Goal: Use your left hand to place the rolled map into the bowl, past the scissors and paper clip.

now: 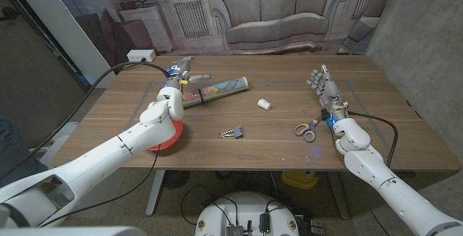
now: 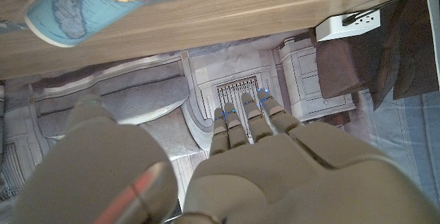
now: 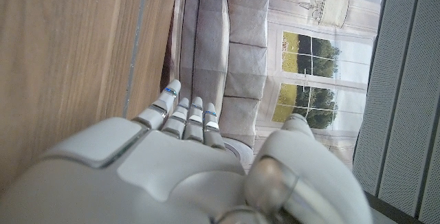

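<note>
We see a wooden table with a fine straight grain. The rolled map, a paper cylinder printed in blue and tan, lies on its side toward the far edge, left of centre. The left hand, smooth white and grey, is at the map's left end, fingers extended and slightly apart; from the head view we cannot tell whether it touches the roll. In the left wrist view those fingers reach straight out with nothing in them, the map close by. The red bowl, round and largely hidden under the left forearm, sits near the front edge on the left. A small metal paper clip lies near the table's centre, orange-handled scissors right of it, a short white cylinder further back. The right hand stands near the right edge, fingers straight, holding nothing.
</note>
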Available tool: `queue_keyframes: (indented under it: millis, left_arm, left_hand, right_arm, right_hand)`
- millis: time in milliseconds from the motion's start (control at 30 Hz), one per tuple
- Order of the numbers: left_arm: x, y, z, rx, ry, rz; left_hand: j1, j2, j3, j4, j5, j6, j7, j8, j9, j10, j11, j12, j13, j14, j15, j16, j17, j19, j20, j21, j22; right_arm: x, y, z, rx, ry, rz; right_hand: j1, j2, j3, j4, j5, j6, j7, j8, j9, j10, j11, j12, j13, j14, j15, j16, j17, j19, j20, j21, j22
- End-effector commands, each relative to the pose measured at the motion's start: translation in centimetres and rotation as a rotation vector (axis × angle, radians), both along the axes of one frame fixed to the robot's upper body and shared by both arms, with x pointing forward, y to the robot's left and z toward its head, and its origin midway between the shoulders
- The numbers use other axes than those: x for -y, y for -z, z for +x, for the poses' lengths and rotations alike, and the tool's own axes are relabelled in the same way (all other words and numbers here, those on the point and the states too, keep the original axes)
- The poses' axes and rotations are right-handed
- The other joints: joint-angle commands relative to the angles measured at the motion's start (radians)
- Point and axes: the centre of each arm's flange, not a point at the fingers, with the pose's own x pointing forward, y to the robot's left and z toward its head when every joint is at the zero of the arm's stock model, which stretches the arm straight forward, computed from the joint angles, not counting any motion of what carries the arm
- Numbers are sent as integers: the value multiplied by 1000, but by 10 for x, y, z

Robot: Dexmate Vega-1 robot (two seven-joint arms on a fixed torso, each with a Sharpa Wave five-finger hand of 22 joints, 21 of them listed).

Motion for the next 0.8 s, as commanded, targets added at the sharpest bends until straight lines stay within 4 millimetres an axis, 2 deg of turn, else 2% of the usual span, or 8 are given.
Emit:
queue_keyframes:
  millis: [33,800]
  left_arm:
    - [1,8,3,-33,-11,13]
    - [6,24,12,-81,-16,-2]
  left_hand:
    - [9,2,-2,-9,7,0,-5,-2,4,-4,2,-4,3,-4,-42,-4,4,7,-40,-5,6]
    - [16,7,-13,-11,12,-3,-4,-6,4,-8,2,-5,4,-2,-36,0,7,18,-44,-9,9]
  right_arm:
    - [-2,-1,-2,-6,-2,-7]
    - [0,5,-3,-16,-3,6]
  right_hand:
    - [12,4,6,-8,-3,9,1,2,6,6,3,1,4,5,3,0,2,11,-11,-1,3]
    - [26,12,12,-16,-4,11,1,2,6,10,3,2,4,8,1,0,2,16,-11,-8,3]
